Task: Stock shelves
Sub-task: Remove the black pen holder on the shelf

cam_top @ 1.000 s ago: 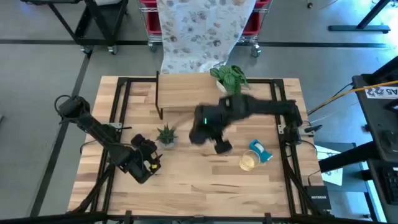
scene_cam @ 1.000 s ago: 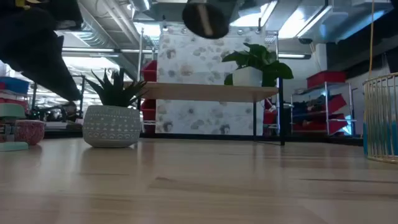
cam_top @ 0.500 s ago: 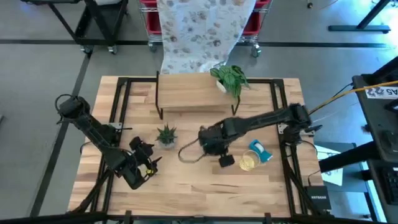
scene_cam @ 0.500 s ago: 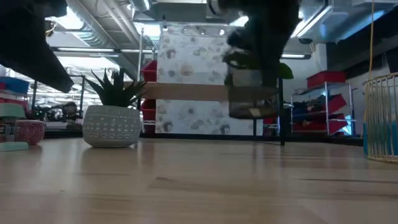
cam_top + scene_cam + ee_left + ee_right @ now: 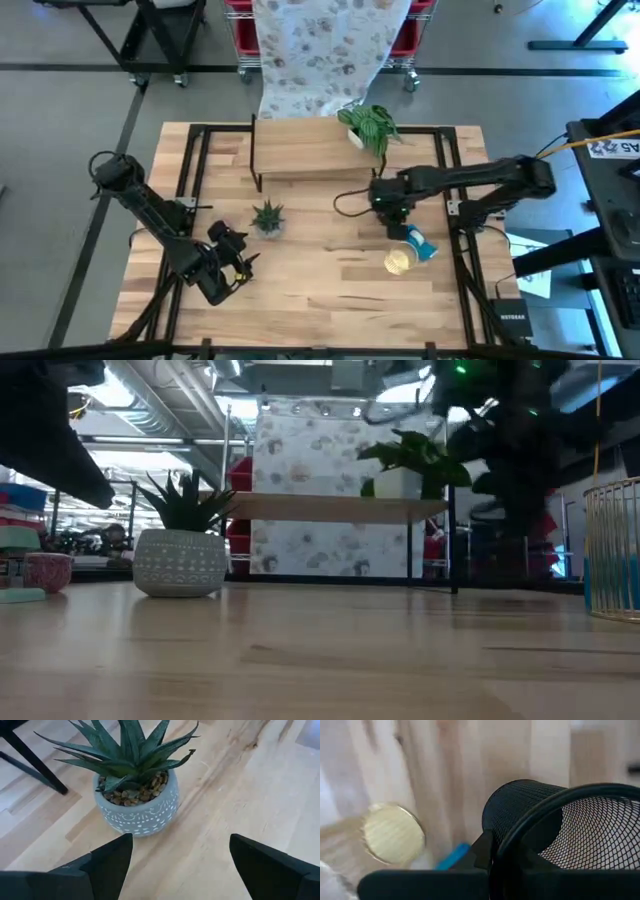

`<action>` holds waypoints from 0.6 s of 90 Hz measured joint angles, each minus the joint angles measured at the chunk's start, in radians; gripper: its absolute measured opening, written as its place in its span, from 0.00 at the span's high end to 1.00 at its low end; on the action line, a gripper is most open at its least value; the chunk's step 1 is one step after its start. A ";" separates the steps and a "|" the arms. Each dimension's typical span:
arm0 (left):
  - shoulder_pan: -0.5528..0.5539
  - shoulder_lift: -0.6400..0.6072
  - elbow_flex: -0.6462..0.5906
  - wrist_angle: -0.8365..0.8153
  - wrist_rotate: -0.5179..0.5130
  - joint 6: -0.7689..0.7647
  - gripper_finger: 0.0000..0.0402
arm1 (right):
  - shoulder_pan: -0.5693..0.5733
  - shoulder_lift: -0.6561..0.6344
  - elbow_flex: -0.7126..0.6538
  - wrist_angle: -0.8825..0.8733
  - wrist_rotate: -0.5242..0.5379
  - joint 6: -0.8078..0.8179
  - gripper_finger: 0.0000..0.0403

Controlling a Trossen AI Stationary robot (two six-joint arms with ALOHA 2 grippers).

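The shelves (image 5: 300, 150) stand upper centre in the high view with only a leafy plant (image 5: 368, 125) at their right end, and my right gripper (image 5: 395, 218), clenched on the black mesh cup (image 5: 530, 815), has just swung from mid-table to centre right, so I judge the cup lifted but not yet shelved.

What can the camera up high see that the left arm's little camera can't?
Only the high view shows the shelves with a leafy plant on top, the right gripper holding a black mesh cup, and a gold wire basket beside a blue item. Only the left wrist view shows the brown pebbles in the pot. Both show the spiky succulent in its pale patterned pot on the wooden table.
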 joint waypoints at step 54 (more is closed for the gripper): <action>0.000 0.000 0.000 0.003 0.001 0.000 0.22 | -0.182 -0.307 -0.087 -0.181 0.268 0.147 1.00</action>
